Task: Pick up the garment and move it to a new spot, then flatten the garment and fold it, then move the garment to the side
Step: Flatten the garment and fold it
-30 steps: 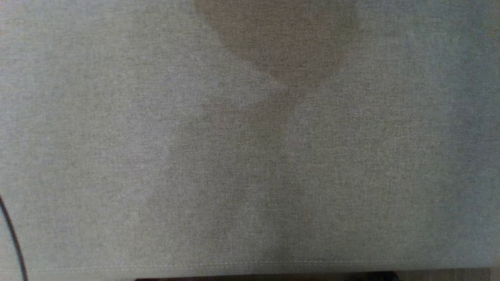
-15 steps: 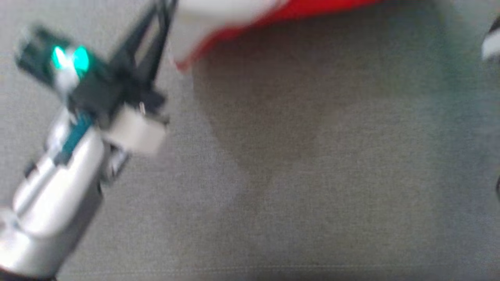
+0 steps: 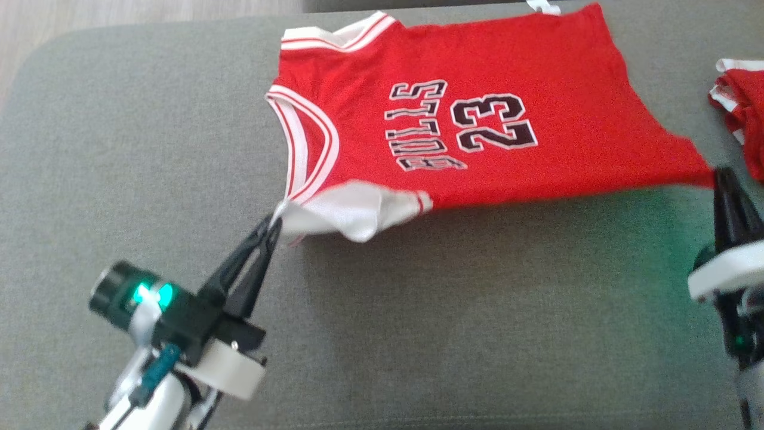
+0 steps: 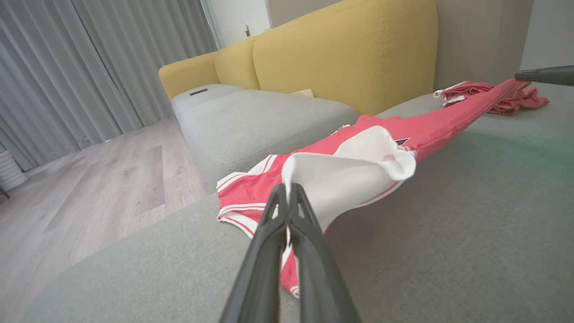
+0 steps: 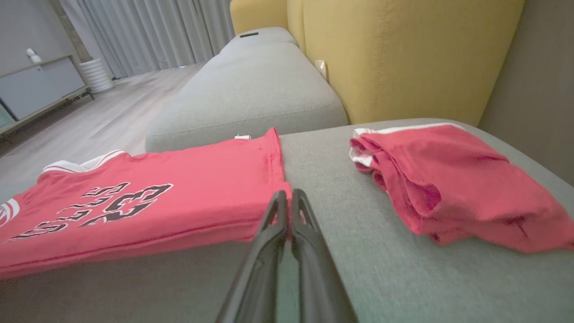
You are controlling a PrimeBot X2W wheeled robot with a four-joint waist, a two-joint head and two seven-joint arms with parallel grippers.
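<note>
The red jersey (image 3: 537, 71) lay number-up on the grey cushion (image 3: 418, 334), its near edge lifted taut between the left gripper (image 3: 273, 226), clenched on the white-lined shoulder, and the right gripper (image 3: 718, 177), clenched on the hem corner. The jersey was probably still being laid out flat; the next move called for both arms drawing that edge back toward the near side and laying it down

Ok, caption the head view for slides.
Left pincer and right pincer pinch opposite corners of a red jersey stretched over a grey cushion, another red garment alongside.
</note>
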